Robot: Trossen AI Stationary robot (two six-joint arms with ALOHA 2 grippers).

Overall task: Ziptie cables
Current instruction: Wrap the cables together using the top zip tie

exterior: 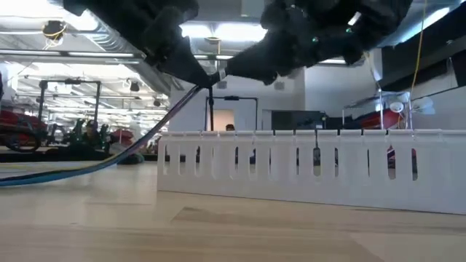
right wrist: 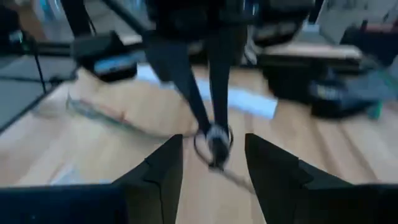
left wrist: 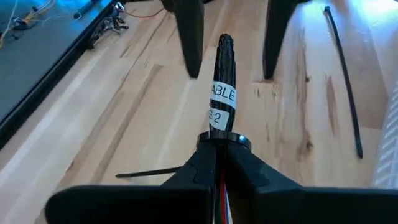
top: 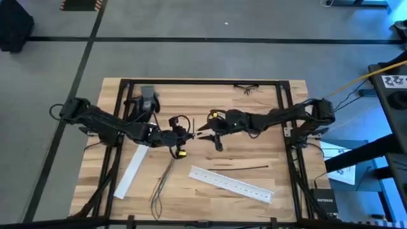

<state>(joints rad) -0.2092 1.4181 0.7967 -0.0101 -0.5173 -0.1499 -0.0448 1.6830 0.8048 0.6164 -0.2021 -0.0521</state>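
Left end effector [top: 183, 135] at frame centre of the high view, clenched on the cables [left wrist: 222, 81]; the labelled, sleeved end of the bundle sticks out past its fingers. The rest of the bundle trails down toward the lower left of the tabletop [top: 254, 159], ends splayed near the bottom edge. Right end effector [top: 205, 129] just right of the left one, fingers spread, released, facing the cable tip. White perforated strip [top: 232, 184] lies lower right; a black strip [top: 245, 167] above it.
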